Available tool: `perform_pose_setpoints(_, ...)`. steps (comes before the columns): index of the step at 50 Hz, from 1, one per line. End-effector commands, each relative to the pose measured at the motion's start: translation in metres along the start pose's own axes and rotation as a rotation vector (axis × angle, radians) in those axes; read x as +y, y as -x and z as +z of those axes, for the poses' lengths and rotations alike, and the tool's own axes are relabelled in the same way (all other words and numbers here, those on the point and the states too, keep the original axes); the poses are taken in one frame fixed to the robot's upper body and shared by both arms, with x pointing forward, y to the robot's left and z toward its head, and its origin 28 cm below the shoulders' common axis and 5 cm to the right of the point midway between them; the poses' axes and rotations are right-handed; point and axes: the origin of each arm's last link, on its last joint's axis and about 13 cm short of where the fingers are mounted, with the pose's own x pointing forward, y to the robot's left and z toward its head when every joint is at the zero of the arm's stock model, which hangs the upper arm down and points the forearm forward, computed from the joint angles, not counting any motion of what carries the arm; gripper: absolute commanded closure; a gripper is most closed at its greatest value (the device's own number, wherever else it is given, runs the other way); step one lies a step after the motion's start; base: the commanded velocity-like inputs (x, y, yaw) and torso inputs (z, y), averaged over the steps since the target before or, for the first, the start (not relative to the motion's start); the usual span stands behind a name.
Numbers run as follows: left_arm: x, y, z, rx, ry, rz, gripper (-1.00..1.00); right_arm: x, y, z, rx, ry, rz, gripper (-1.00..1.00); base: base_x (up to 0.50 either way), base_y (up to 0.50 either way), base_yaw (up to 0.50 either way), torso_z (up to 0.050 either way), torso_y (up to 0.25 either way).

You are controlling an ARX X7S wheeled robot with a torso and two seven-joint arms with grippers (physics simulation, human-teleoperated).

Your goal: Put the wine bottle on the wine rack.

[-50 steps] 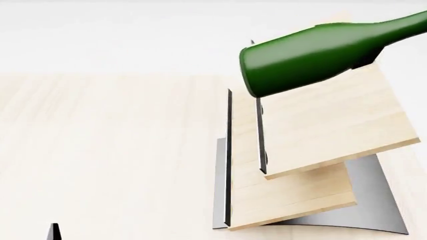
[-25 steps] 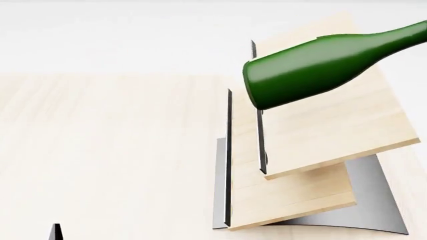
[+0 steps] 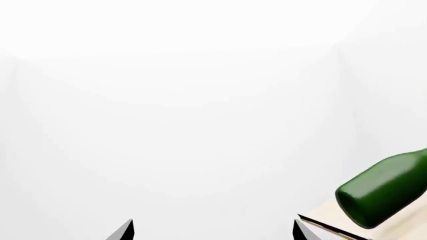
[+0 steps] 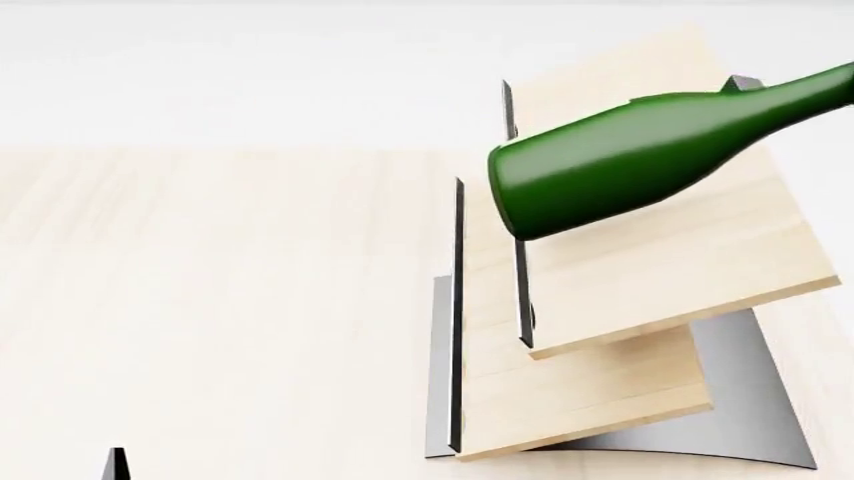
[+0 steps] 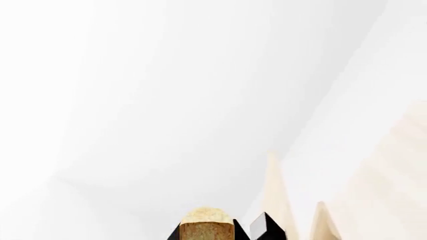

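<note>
While the wine bottle (image 4: 627,165) lies tilted over the upper board of the wine rack (image 4: 667,260), base toward the dark edge strips, its cork (image 5: 206,227) shows between the dark fingertips of the right gripper (image 5: 223,231), which grips it. Only two spread tips of the left gripper (image 3: 212,231) show, holding nothing.

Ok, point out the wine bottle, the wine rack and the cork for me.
wine bottle (image 4: 627,160), head view, middle of the green body.
wine rack (image 4: 667,270), head view, bare wood of the upper board.
cork (image 5: 207,227), right wrist view, tan top of the bottle.
</note>
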Motion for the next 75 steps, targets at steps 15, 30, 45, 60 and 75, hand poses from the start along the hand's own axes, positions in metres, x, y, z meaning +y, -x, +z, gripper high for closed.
perform_pose_setpoints(15,-0.001,0.001,-0.001,0.003,0.001,-0.005,-1.0,-0.008,-0.001,-0.001,-0.013,0.007,0.015,1.0,0.0,0.0,0.0,0.0,0.001)
perform_pose_setpoints(30,-0.001,0.001,-0.001,0.003,0.0,-0.006,-1.0,-0.011,-0.001,-0.003,-0.012,0.013,0.009,1.0,0.0,0.0,0.0,0.001,0.0)
perform_pose_setpoints(45,-0.002,0.0,-0.001,0.005,0.0,-0.007,-1.0,-0.023,-0.006,-0.012,0.013,0.019,-0.013,1.0,0.0,0.0,0.0,0.0,0.001)
perform_pose_setpoints(60,-0.001,0.0,-0.002,0.005,0.0,-0.008,-1.0,-0.021,-0.005,-0.013,0.029,0.022,0.011,-1.0,0.0,0.0,0.0,0.0,0.0)
perform_pose_setpoints(75,-0.002,0.0,-0.001,0.005,0.0,-0.008,-1.0,-0.021,-0.004,-0.014,0.029,0.019,0.01,-1.0,0.0,0.0,0.0,0.0,0.0)
